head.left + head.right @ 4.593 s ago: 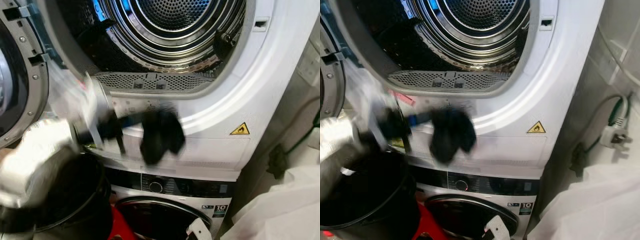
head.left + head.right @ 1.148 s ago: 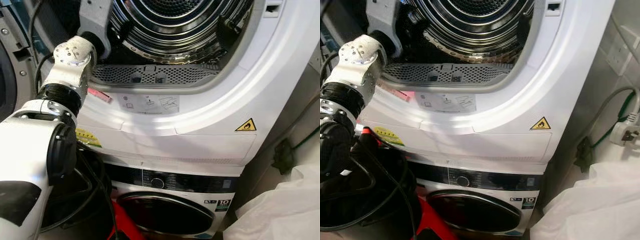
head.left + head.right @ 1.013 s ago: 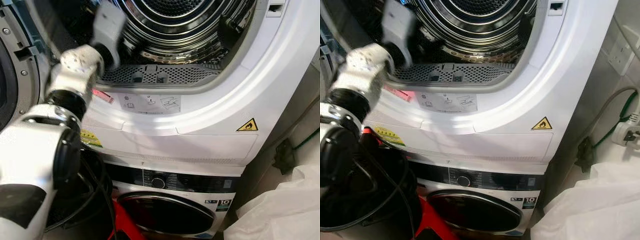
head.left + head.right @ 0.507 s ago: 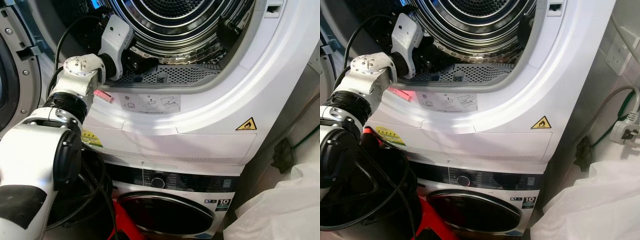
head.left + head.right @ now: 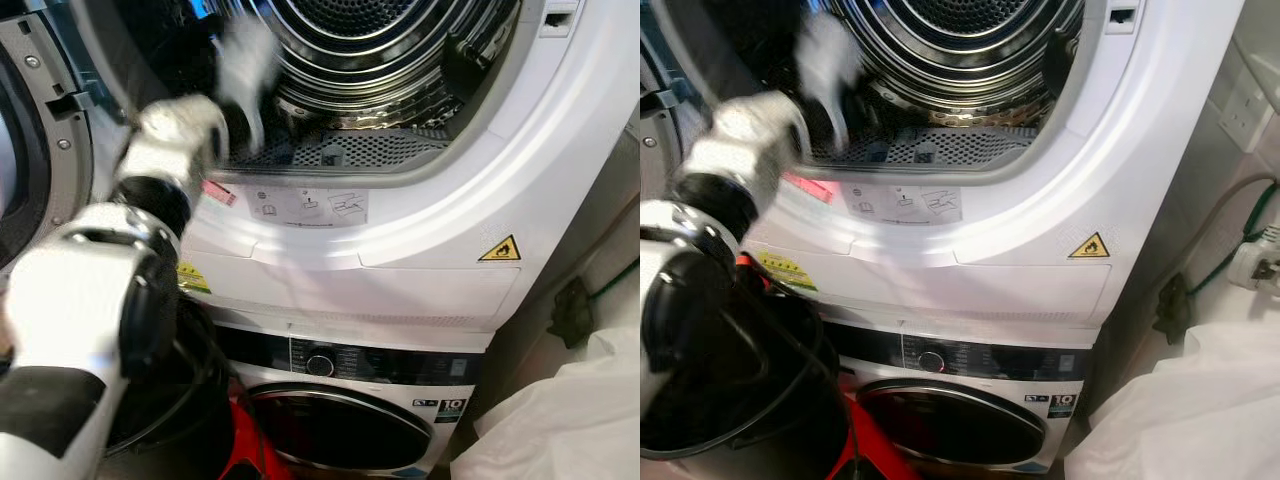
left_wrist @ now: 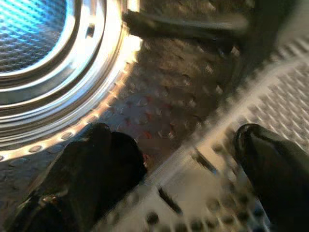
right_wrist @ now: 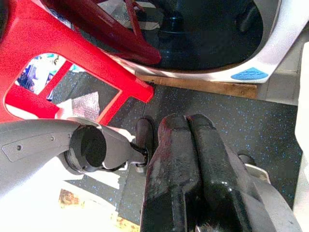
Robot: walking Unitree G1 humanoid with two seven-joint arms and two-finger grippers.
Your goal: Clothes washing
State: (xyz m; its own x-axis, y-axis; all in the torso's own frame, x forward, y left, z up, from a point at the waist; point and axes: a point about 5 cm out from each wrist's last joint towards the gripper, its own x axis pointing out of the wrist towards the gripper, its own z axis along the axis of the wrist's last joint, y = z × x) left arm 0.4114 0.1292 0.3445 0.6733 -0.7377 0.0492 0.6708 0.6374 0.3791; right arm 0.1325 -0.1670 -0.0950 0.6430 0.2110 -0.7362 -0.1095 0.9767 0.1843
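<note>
The upper dryer's steel drum [image 5: 380, 40] stands open above its perforated lint grille [image 5: 370, 148]. My left arm [image 5: 175, 135] reaches up into the opening at its left side, blurred by motion. In the left wrist view my left gripper [image 6: 186, 145] is open, its black fingers [image 6: 96, 164] spread over the grille and the drum's rim, with nothing between them. My right gripper [image 7: 188, 145] is shut and empty, hanging low over the speckled floor by the lower washer's door [image 7: 212, 34].
The dryer's door [image 5: 40, 150] is swung open at the left. A black basket [image 5: 190, 400] stands below my left arm beside the lower washer [image 5: 350, 430]. A red stool [image 7: 63, 53] sits on the floor. White cloth [image 5: 560, 420] lies at the right, below a plug and cable [image 5: 1250, 260].
Earlier my left gripper carried a dark garment toward the dryer; it is now empty. Over the last second it went from the grille into the drum and is moving again.
</note>
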